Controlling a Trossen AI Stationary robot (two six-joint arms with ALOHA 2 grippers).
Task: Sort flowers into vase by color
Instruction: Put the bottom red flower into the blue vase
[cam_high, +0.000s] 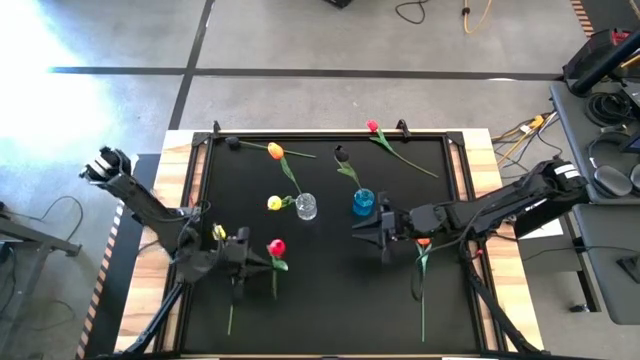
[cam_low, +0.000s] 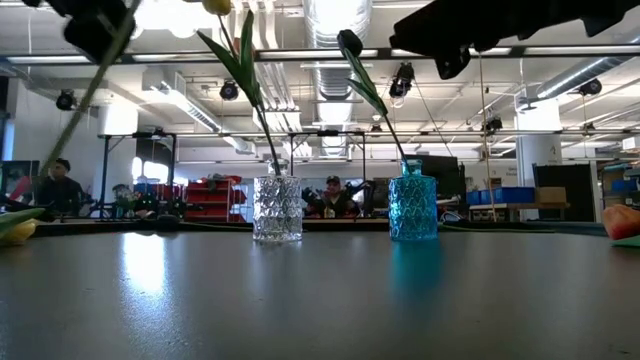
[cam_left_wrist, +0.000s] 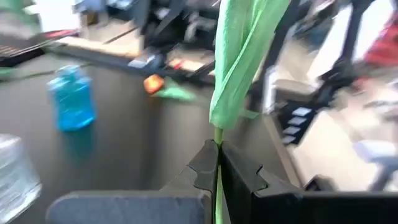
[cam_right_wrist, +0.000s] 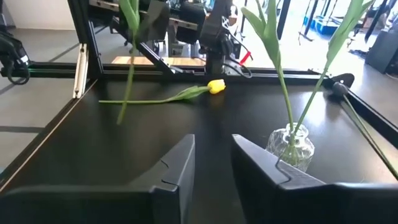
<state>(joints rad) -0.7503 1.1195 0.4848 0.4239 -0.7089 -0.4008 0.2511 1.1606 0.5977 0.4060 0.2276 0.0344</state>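
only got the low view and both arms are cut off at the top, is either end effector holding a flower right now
observer: yes, the left end effector is shut on the stem of a green-stemmed artificial flower, just below its leaf.
operator: and the right one
observer: the right end effector is open and empty, with the clear cut-glass vase just ahead of it.
operator: any loose flowers i can't see from here
observer: a pink-red artificial tulip lies flat near the far edge of the black table, behind both vases.
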